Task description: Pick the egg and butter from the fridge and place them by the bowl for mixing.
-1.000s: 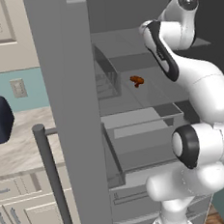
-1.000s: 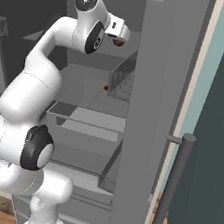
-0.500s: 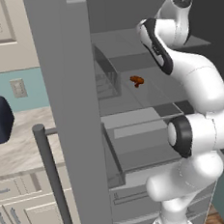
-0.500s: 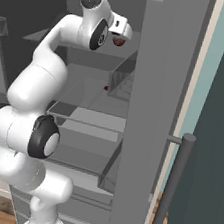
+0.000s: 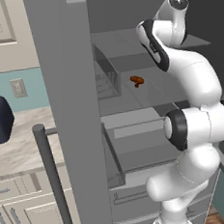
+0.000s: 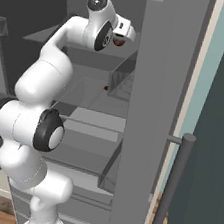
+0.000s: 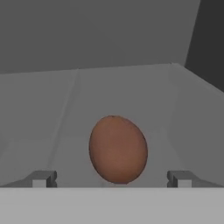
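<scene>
Where the fridge (image 5: 68, 89) shelf lies grey: egg (image 7: 117, 149) reddish-brown, smooth, oval | claw (image 7: 112, 178) spread wide; nothing gripped

text: none legible | labels: none (no brands or numbers either)

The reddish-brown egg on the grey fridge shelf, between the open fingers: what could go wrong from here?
1. The reddish-brown egg stands free on the smooth grey fridge shelf. If one finger of the open gripper touches it first, it may roll away.
2. It is rounded, so a squeeze off its middle may let it slip out.
3. The white arm reaches in above the top shelf in view, so lifting out may bump it.
</scene>
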Controlling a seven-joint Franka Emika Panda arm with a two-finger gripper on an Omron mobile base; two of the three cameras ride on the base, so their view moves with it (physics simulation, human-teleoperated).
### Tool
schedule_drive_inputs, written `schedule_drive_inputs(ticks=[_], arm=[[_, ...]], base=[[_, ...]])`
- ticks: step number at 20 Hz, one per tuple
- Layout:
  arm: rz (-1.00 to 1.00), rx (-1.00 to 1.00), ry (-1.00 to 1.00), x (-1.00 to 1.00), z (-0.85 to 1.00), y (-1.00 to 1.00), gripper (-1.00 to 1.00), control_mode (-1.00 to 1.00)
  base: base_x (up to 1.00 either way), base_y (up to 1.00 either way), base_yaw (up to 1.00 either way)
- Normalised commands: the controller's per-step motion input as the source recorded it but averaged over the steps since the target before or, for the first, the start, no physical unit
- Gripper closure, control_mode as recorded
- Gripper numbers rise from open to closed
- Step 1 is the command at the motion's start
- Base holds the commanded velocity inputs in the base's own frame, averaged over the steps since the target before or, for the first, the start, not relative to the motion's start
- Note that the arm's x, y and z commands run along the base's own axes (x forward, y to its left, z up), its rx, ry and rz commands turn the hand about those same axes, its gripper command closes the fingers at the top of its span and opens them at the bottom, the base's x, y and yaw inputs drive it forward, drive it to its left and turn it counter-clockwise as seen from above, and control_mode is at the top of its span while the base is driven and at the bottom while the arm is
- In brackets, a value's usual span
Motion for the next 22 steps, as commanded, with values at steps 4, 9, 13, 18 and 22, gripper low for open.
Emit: schedule_drive_inputs(ticks=[4, 9, 13, 18, 22], arm=[[0.00, 0.00, 0.00, 0.19, -0.03, -0.08, -1.00, -1.00], [0.00, 0.00, 0.02, 0.17, -0.02, -0.06, -1.00, -1.00], [0.00, 0.00, 0.02, 0.16, 0.00, -0.02, -1.00, -1.00], [0.00, 0.00, 0.03, 0.13, -0.03, -0.02, -1.00, -1.00], [0.00, 0.00, 0.00, 0.10, -0.03, -0.03, -1.00, -1.00]], base=[[0.00, 0.00, 0.00], [0.00, 0.00, 0.00], [0.00, 0.00, 0.00], [0.00, 0.00, 0.00], [0.00, 0.00, 0.00]])
